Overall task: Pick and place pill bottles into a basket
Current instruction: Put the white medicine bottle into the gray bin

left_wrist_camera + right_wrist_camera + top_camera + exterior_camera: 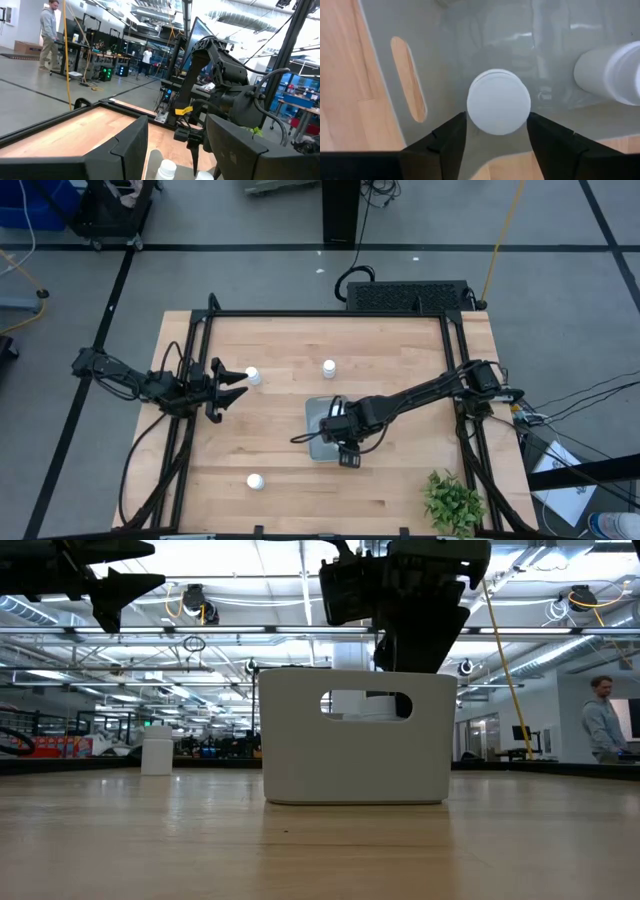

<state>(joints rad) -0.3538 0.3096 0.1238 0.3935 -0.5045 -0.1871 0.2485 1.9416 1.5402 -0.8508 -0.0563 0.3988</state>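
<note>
The basket [318,412] sits mid-table; in the low view [300,760] it shows as a pale box with a slot handle. My right gripper [346,450] points down into it, shut on an upright pill bottle [498,102]. A second bottle [612,72] stands upright on the basket floor. Three bottles stand on the table: near my left gripper [253,376], at the far middle [328,367], and near the front edge [255,481]. My left gripper [236,383] is open and empty, just left of the nearest bottle [165,171]. My right gripper pinches the bottle's white cap by its two opposite sides [470,111] between its fingertips [454,131]. The fingers come from above, pointing down. The bottle is upright inside the basket; whether its base rests on the floor is hidden.
A green leafy plant [452,500] stands at the table's near right corner. A black frame rail [320,314] runs round the table. People [603,720] stand in the room beyond the table. Bare wood lies between the basket and the left arm.
</note>
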